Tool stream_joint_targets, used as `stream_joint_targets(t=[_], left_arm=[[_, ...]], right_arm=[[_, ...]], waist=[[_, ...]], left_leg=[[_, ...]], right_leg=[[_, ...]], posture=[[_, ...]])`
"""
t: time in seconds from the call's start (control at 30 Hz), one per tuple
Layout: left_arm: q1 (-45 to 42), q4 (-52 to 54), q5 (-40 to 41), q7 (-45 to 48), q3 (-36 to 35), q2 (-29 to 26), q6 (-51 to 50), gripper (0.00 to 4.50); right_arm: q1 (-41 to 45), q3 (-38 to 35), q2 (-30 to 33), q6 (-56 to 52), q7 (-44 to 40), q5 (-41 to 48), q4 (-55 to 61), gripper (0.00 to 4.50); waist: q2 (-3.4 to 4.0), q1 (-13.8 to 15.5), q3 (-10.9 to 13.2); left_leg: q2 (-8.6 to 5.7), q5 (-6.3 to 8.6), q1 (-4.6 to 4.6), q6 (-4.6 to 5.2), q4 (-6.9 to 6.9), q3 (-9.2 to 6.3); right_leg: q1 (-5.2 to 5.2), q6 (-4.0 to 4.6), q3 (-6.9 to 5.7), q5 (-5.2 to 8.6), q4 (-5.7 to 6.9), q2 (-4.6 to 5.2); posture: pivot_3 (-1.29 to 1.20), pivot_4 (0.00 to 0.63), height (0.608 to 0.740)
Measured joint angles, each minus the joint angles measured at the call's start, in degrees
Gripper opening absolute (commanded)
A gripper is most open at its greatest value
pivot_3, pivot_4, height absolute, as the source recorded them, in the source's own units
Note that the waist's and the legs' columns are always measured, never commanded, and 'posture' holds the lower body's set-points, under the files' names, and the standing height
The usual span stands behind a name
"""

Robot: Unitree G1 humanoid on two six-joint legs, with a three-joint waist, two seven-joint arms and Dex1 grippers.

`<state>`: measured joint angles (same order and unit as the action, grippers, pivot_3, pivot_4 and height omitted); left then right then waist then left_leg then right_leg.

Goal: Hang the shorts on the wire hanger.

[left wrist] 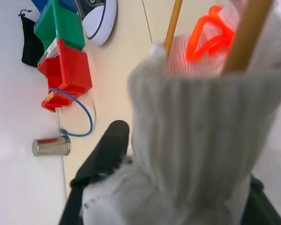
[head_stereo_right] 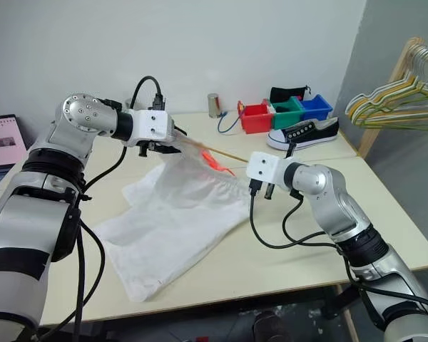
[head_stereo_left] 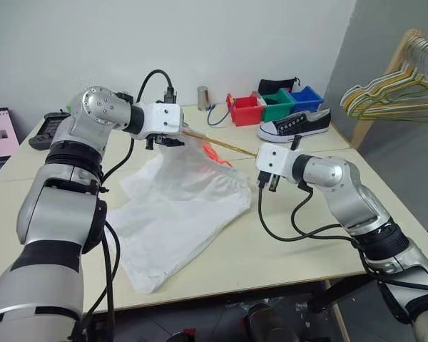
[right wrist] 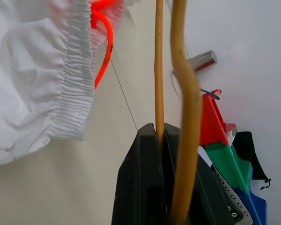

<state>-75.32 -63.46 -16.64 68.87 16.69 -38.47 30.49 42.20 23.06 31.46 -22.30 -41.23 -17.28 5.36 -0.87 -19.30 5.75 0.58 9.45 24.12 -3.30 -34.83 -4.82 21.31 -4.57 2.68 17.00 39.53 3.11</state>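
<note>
Shorts [head_stereo_left: 178, 206] sprawl across the pale table [head_stereo_left: 285, 242] in the head views, their lower leg reaching close to the near edge while the elastic waistband is lifted toward the left gripper [head_stereo_left: 172, 140]. From there the wire hanger [head_stereo_left: 225, 146] runs as a thin gold line above the tabletop to the right gripper [head_stereo_left: 269, 184], with an orange loop beside it. Bare tabletop lies open to the right of the cloth and ahead of the right arm. Far back stand a metal cylinder [head_stereo_left: 202, 97], red, green and blue bins [head_stereo_left: 271, 105] and a black sneaker [head_stereo_left: 295, 125]; bunched hangers [head_stereo_left: 396, 89] on a wooden rack fill the right side of the room, a laptop [head_stereo_left: 0, 135] the left.

Left wrist view: black fingers [left wrist: 105, 159] are closing on the gathered waistband, the gold wire passing just beyond.

Right wrist view: fingers [right wrist: 145, 187] are pinched tight on one gold wire strand, a second strand just beside, the waistband well apart.
</note>
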Motion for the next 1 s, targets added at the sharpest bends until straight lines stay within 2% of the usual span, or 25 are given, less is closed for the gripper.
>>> stream_joint_targets(t=[0.13,0.2,0.6,0.83,0.87,0.9,1.0], left_arm=[[0.0,0.0,-0.8,-0.8,0.0,0.5,0.6,0.26],[0.0,0.0,-1.5,-1.1,0.2,0.6,1.3,0.03],[0.0,-0.4,-2.0,-2.0,0.4,0.6,2.3,0.03],[5.0,3.1,-0.9,-1.7,0.3,0.7,1.6,0.00],[6.4,4.6,-0.2,-1.4,0.1,0.7,1.1,0.00],[8.4,6.7,0.6,-0.7,0.1,0.6,0.5,0.00],[10.9,10.1,1.2,-0.6,-0.1,0.1,-0.6,0.00]], right_arm=[[0.0,0.0,-0.1,0.0,-0.3,0.0,0.0,0.00],[0.0,0.0,-0.1,0.0,-0.4,0.0,0.0,0.00],[0.0,-0.6,-0.2,0.0,-1.4,0.0,0.0,0.00],[-0.1,-1.3,-0.2,-1.0,-7.9,4.0,5.7,1.70],[-0.2,-1.3,0.4,-1.3,-9.0,4.7,6.1,1.80],[-0.6,-1.4,1.5,-1.9,-10.3,5.2,6.4,2.16],[-0.9,-1.7,2.9,-2.7,-12.2,6.3,6.6,2.81]], waist=[[0.00,-0.1,0.0],[0.00,-0.2,0.0],[0.00,-1.3,0.0],[-0.01,-1.7,0.0],[-0.01,-1.7,0.0],[-0.02,-1.6,0.0],[-0.02,-1.5,0.0]], left_leg=[[0.00,-0.03,-0.03,0.05,-0.02,0.00],[0.00,-0.05,-0.04,0.07,-0.02,-0.01],[-0.01,-0.07,-0.07,0.10,-0.03,-0.03],[0.00,-0.08,-0.20,0.11,-0.03,-0.04],[0.00,-0.08,-0.21,0.11,-0.04,-0.04],[0.00,-0.08,-0.20,0.11,-0.06,-0.06],[-0.02,-0.09,-0.20,0.13,-0.09,-0.07]], right_leg=[[-0.01,0.00,0.00,0.00,0.06,0.00],[-0.01,0.00,0.00,0.00,0.10,0.00],[-0.01,0.00,0.00,0.00,0.21,0.00],[-0.02,0.00,0.00,0.00,0.39,0.00],[-0.05,0.00,0.00,0.00,0.41,0.01],[-0.06,0.00,0.00,0.00,0.40,0.01],[-0.08,0.00,0.00,0.00,0.40,0.02]], posture=[[-0.28,0.002,0.740],[-0.28,0.002,0.740],[-0.29,0.006,0.740],[-0.28,0.006,0.740],[-0.28,0.006,0.740],[-0.28,0.006,0.740],[-0.28,0.006,0.740]])
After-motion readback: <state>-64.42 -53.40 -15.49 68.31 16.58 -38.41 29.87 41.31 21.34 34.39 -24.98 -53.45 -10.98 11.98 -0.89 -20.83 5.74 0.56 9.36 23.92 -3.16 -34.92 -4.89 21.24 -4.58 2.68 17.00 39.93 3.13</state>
